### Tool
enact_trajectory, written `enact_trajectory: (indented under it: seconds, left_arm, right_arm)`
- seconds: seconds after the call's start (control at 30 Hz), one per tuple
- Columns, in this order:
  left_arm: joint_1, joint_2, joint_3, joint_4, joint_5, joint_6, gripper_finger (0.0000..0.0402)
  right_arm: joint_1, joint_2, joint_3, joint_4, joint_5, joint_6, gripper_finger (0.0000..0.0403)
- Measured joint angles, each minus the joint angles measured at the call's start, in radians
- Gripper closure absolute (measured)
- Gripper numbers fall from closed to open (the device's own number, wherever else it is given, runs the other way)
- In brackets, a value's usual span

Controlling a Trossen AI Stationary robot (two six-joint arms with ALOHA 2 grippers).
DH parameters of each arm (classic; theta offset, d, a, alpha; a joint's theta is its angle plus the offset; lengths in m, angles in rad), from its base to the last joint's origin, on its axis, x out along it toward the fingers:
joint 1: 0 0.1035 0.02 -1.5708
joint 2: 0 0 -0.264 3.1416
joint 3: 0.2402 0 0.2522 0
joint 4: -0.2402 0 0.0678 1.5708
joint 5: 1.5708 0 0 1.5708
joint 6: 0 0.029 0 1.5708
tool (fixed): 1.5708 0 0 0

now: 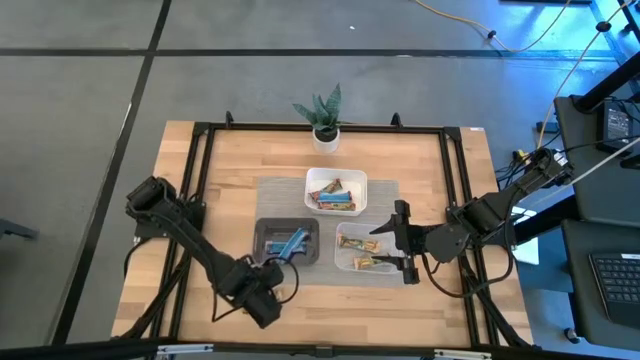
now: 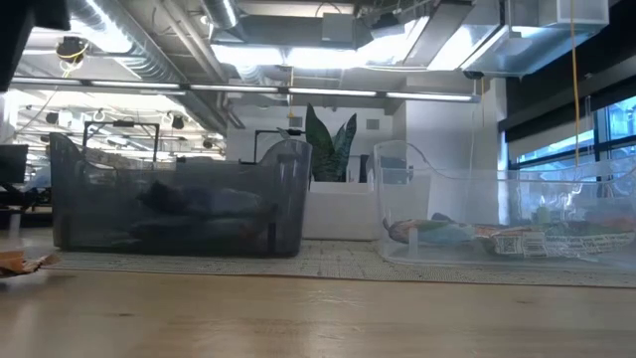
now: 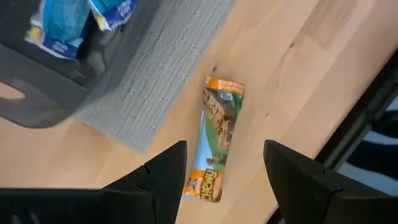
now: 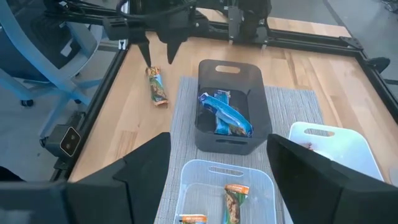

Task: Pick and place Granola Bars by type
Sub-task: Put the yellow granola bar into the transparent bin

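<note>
A green-and-tan granola bar (image 3: 217,146) lies flat on the wood next to the grey mat, near the table's near edge. My left gripper (image 3: 224,180) hovers over it, open, one finger on either side and not touching. The right wrist view also shows this left gripper (image 4: 160,59) above the bar (image 4: 157,87). My right gripper (image 1: 398,242) is open above the clear tray (image 4: 227,180), which holds green-and-tan bars (image 4: 233,202). Blue bars (image 4: 225,115) lie in the black tray (image 1: 287,240). Mixed bars (image 1: 335,197) lie in the white tray (image 1: 335,178).
The three trays stand on a grey woven mat (image 3: 168,74) in the middle of the table. A potted plant (image 1: 325,118) stands at the far edge. A black frame rail (image 1: 200,200) runs around the tabletop. Bare wood lies left and right of the mat.
</note>
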Motion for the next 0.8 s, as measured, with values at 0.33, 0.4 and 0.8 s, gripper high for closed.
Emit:
enact_trajectory:
  seconds: [0.33, 0.4, 0.8]
  left_arm:
    - [0.000, 0.000, -0.099, 0.063, 0.103, -0.173, 0.0186]
    - [-0.002, 0.000, -0.128, 0.102, 0.119, -0.180, 0.0173]
    - [-0.003, 0.001, -0.259, 0.265, 0.078, -0.246, 0.0110]
  right_arm:
    - [0.000, 0.000, 0.000, 0.000, 0.000, 0.001, 0.0134]
    - [0.000, 0.000, 0.000, 0.000, 0.000, 0.001, 0.0134]
    - [0.000, 0.000, 0.000, 0.001, 0.000, 0.006, 0.0134]
